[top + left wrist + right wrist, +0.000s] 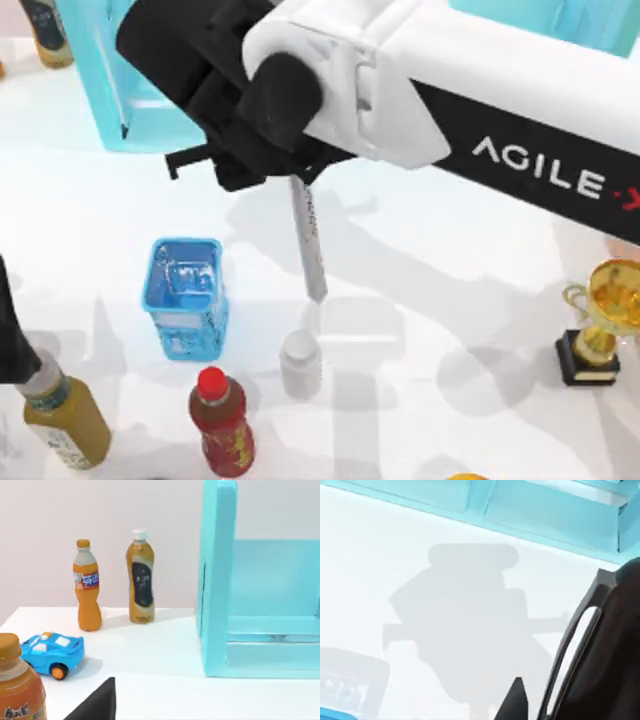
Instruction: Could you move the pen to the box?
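My right gripper (285,175) holds the pen (309,240) above the table (440,330), just in front of the turquoise shelf unit (130,100).

"AGILE" reads in white letters on my right arm's black band; the pen's grey barrel carries small print I cannot read. My fingers are closed on the pen's upper end, and the barrel hangs from them, its lower tip close to the small white bottle (300,362) and beside the blue basket (185,295). My left arm sits parked at the table's left edge near the yellow bottle (65,420); I cannot tell how its fingers stand.
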You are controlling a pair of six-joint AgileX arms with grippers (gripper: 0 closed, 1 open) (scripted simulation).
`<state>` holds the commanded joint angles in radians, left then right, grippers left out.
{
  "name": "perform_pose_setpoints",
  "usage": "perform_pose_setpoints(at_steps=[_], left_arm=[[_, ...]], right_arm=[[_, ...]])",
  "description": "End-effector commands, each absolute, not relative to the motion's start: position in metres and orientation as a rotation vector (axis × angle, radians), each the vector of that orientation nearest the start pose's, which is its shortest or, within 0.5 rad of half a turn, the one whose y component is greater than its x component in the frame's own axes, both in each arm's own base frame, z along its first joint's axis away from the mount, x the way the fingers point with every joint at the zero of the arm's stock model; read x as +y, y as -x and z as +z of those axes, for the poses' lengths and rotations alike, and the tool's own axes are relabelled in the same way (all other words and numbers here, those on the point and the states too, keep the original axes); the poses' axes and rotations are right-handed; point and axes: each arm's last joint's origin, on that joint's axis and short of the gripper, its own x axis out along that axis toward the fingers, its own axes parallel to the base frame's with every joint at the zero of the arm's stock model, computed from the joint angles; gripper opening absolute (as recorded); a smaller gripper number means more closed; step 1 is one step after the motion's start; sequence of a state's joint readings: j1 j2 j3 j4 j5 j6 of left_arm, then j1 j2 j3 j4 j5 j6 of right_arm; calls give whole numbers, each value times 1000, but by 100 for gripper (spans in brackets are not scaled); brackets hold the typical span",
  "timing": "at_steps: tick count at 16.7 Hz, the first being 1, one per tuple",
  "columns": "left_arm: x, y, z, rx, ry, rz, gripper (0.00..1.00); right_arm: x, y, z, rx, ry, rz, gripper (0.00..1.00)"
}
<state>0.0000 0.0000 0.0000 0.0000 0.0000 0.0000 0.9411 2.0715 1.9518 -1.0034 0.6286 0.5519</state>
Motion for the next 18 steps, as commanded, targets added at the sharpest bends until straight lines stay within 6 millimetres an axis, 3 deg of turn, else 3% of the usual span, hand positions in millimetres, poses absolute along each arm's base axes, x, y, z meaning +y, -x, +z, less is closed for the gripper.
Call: perform_pose_setpoints(at_steps=[3,9,11,14,18], left_arm=[[-1,-106,160,0,0,0,100],[-1,-106,160,0,0,0,100],[-1,-106,160,0,0,0,100],[-1,-106,160,0,0,0,100],[-1,-106,160,0,0,0,100]], right_arm=[[326,-264,291,831,310,68,0],[323,-262,293,830,311,73,0],[311,-269,295,849,309,63,0],[264,-291,303,910,277,21,0],[159,-314,325,986,152,-58,0]])
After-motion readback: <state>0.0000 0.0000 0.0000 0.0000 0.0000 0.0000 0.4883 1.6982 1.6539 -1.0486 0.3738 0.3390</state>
